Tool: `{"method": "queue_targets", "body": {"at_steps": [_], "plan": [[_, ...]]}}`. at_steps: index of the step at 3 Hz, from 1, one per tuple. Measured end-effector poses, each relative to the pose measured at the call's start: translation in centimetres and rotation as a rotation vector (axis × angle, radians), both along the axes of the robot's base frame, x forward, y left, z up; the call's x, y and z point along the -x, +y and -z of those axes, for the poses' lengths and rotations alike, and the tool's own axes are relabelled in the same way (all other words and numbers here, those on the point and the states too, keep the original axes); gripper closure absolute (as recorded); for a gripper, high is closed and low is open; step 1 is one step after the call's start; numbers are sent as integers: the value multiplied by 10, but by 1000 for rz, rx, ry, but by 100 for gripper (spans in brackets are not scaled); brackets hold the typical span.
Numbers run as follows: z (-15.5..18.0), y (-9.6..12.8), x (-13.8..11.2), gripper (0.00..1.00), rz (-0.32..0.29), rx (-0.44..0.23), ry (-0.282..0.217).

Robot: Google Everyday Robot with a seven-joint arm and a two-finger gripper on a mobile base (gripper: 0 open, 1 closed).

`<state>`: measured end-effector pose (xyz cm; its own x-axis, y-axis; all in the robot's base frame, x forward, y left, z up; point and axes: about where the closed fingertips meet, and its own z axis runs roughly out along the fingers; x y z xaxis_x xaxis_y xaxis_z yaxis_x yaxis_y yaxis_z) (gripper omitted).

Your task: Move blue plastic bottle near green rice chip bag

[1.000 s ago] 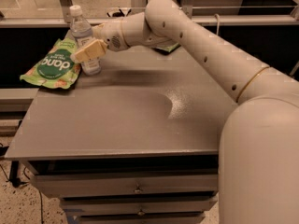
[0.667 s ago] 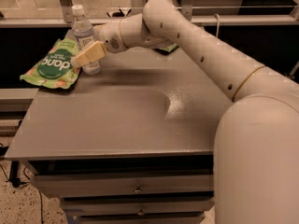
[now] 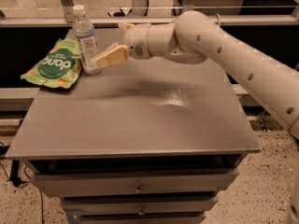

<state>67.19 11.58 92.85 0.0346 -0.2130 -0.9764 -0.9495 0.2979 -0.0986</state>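
- The hand (image 3: 109, 45) hovers over the back left part of the bench (image 3: 154, 120), reaching in from the right with its tan fingers (image 3: 112, 56) pointing left toward the bottle.
- Its two fingers stand apart. The near one is long and plainly seen. Only a short tan tip of the far one shows above the wrist.
- The near finger's tip meets the lower right side of the blue plastic bottle (image 3: 86, 41) in this view. Whether it truly touches the bottle I cannot tell. Nothing is clamped between the fingers.
- The blue plastic bottle stands upright on the bench near the back left corner, white cap on top, its white-and-blue label facing the camera.
- The green rice chip bag (image 3: 53, 69) lies flat just left of the bottle, its right edge against the bottle's base. Its dark circle with "dang" lettering reads upside down from here, and its left part hangs out past the bench's left edge.
- The white arm (image 3: 233, 55) runs from the hand's rounded wrist across the back of the bench and down out of view at the right edge.
- Below the grey benchtop sit drawers (image 3: 138, 189) with small knobs.
- A pale rail (image 3: 187, 20) crosses behind the bench, and speckled floor (image 3: 261, 181) shows at the lower right.
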Motion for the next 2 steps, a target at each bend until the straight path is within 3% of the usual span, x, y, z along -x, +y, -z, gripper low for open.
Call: {"method": "queue_targets", "body": {"at_steps": [1, 2], "plan": [[-20, -25, 38, 0, 88, -45, -89], [-17, -47, 51, 0, 127, -45, -120]]}}
